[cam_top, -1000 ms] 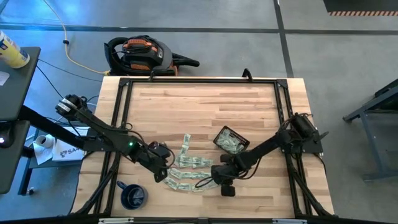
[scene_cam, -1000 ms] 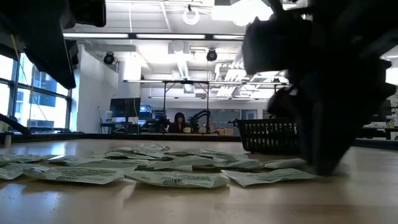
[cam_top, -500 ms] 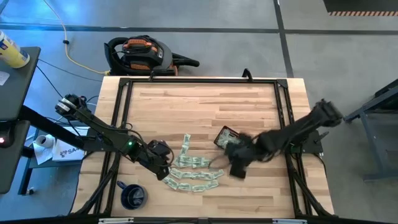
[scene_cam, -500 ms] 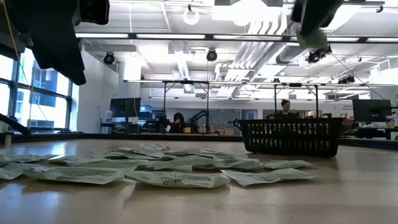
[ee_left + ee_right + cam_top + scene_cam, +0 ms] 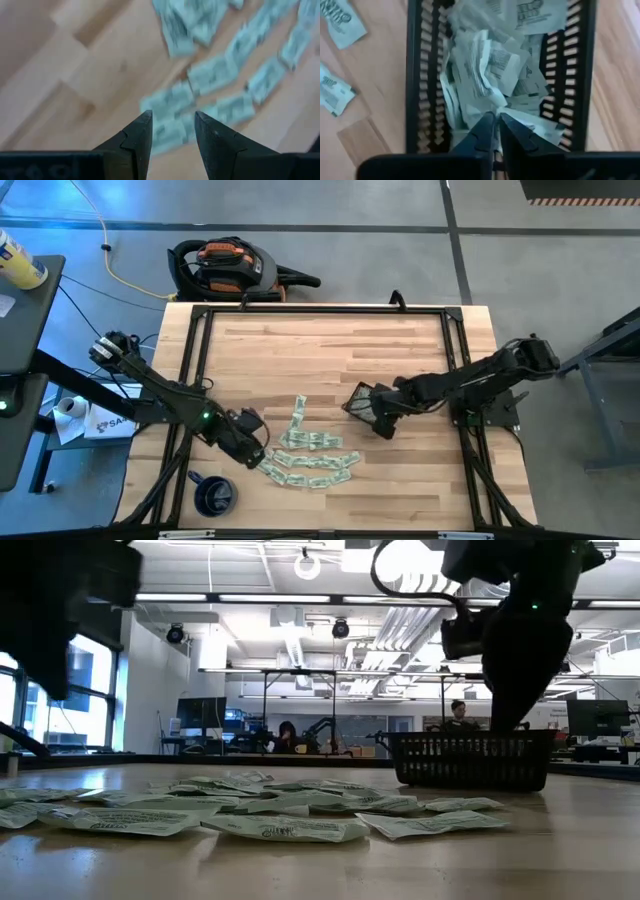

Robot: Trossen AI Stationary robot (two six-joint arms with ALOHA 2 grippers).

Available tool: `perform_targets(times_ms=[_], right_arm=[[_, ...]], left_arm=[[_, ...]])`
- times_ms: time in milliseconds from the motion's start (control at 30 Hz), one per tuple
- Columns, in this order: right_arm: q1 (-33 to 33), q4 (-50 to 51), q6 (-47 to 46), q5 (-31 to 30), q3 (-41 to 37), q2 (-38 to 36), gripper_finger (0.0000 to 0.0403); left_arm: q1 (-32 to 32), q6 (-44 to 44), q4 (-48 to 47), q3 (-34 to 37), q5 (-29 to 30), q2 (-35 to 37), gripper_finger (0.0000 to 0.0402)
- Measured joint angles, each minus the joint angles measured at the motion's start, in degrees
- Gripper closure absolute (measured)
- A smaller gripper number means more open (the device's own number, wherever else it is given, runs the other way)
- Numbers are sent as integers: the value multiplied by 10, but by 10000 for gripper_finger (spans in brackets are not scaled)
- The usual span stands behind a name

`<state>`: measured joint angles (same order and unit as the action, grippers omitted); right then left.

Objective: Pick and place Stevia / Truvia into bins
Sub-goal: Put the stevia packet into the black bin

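Many packets (image 5: 305, 452) lie spread near the front edge of the table (image 5: 330, 350), a bit left of the middle. The left gripper (image 5: 170, 131) hangs over them, jaws partly apart, holding nothing. Right of the pile sits the black tray (image 5: 362, 402), already full of packets. The right gripper (image 5: 494, 125) hangs above it, jaws pinched nearly shut on a packet. The packets in the tray lie below its rim.

Both arms are matte black, chunky jointed tubes. The left arm (image 5: 170, 400) has a tiny green light glowing around mid-link. The left gripper (image 5: 172, 131) fingers are dark tapered wedges.
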<state>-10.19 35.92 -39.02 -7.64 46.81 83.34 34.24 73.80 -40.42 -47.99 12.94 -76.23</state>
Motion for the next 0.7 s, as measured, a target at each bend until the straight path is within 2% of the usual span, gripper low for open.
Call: perform_targets(times_ms=[67, 167, 267, 433, 567, 700], right_arm=[[7, 3, 2, 8, -3, -4, 349], [12, 4, 8, 12, 6, -5, 288], [9, 2, 42, 11, 32, -5, 216], [-12, 18, 107, -24, 99, -6, 123], [-28, 45, 110, -65, 148, -6, 92], [-47, 60, 86, -106, 177, -6, 87]], left_arm=[[13, 6, -3, 0, -24, -13, 214], [16, -21, -2, 1, -81, -34, 197], [15, -102, 7, 0, -125, -49, 173], [14, -274, -10, 0, -136, -69, 146], [14, -357, 10, 11, -122, -93, 150], [13, -377, 45, 34, -136, -121, 172]])
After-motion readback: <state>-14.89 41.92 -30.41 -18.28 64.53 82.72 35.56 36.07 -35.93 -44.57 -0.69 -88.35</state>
